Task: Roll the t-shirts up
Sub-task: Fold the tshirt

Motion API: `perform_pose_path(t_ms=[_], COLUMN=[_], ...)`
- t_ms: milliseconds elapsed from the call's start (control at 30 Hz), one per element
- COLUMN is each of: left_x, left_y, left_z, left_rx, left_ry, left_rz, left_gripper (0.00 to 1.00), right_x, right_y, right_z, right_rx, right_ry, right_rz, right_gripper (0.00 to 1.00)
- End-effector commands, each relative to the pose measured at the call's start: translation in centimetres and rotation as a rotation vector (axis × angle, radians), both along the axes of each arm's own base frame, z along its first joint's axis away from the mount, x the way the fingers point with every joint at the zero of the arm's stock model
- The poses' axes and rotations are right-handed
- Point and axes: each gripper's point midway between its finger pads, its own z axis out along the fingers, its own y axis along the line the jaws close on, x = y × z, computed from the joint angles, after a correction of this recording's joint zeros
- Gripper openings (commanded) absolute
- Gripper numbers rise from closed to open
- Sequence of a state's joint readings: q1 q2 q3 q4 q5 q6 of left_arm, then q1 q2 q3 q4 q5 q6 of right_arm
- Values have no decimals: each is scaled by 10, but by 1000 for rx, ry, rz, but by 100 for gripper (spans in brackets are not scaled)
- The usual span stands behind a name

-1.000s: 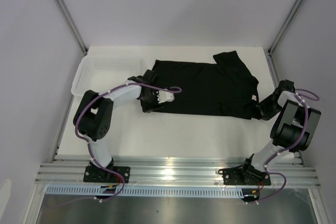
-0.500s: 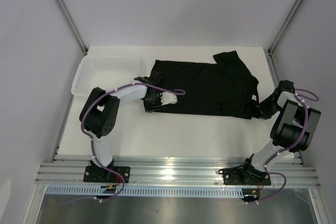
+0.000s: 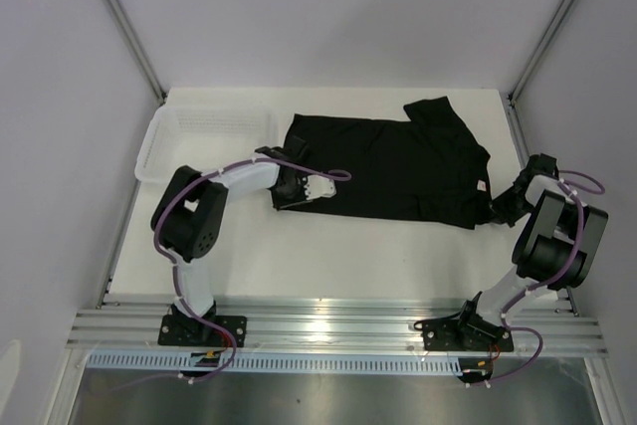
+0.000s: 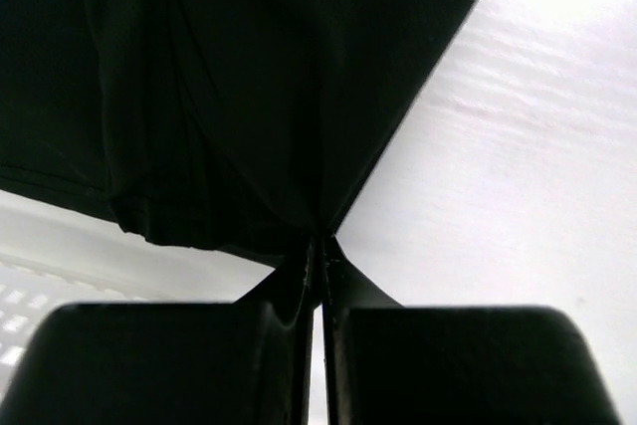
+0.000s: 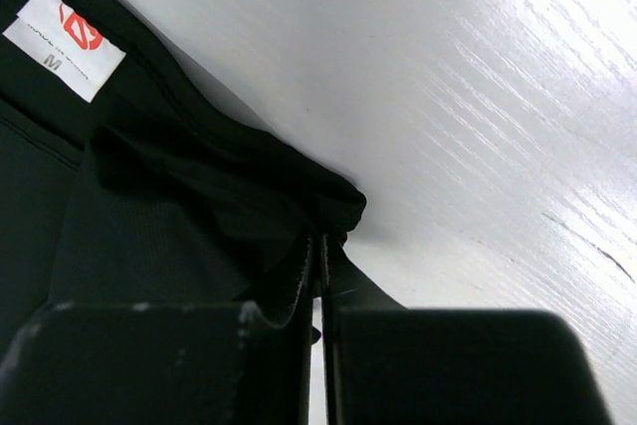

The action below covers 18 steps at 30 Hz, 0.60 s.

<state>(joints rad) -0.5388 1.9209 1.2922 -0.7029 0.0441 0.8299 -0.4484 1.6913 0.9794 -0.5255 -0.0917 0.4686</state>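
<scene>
Beneath both grippers, a white table (image 3: 328,256). Spread across it, one black t-shirt (image 3: 388,166), folded into a long band. Long axis laid straight from the left gripper (image 3: 283,198) to the right gripper (image 3: 495,212). Lies between the two sets of fingertips and beyond them, away from the arm bases, near edge strung from one pinch to the other. Soft, matte, lightly creased. One sleeve (image 3: 430,111) poking out on the far side, ahead and to the left of the right gripper. Outward from the left gripper and farther back, just beside the shirt's far corner, a white mesh basket (image 3: 189,136).

Left gripper clamped on the near corner of the hem end. In its wrist view, jaws pressed together, cloth drawn into a taut peak at the tips. Right gripper likewise closed on a bunched fold at the near corner of the neck end. Just ahead and left of those tips, a small pale label (image 5: 65,42), red mark and letter M.

By judgement, neither arm nearer, each at its own end. Rolling most likely along the long axis, but first both held corners to be drawn toward the arm bases.
</scene>
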Motion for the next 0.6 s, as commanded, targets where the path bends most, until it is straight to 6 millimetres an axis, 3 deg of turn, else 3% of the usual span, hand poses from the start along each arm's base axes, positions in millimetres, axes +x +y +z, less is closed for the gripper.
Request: perform_pose_path(t_ms=[0,267,567], left_x=[-11,-43,-105], left_y=[7,11,14], left_z=[23,34,32], left_rx=[-28,-67,-78], left_ry=[-26,32,183], left_rz=[10,36,41], left_gripper=[1,1,1], right_x=[-20,-52,-82], right_y=[-1,8,13], right_z=[3,20,28], right_rx=[-34,-45,-70], right_ry=[44,75,129], right_rz=[5,-22,-60], right_gripper=[0,0,0])
